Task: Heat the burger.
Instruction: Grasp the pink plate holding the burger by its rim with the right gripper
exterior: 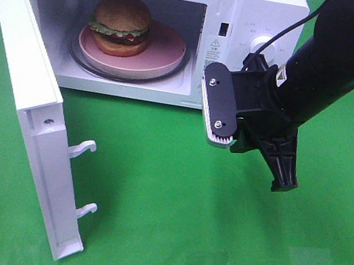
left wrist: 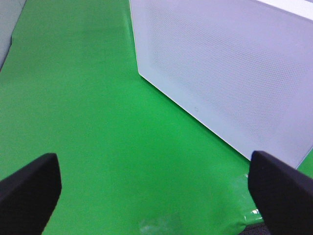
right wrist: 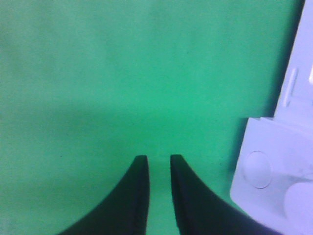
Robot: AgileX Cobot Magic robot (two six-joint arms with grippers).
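the right arm point(exterior: 345, 52) is glossy black, with a thin black cable point(exterior: 293, 28), silver screws point(exterior: 213, 80) on a flat plate point(exterior: 217, 105) and tapered black fingers point(exterior: 284, 172).

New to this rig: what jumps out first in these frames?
The burger sits on a pink plate inside the white microwave, whose door hangs wide open to the left. The right end effector hovers empty just in front of the control panel, jaws slightly apart.
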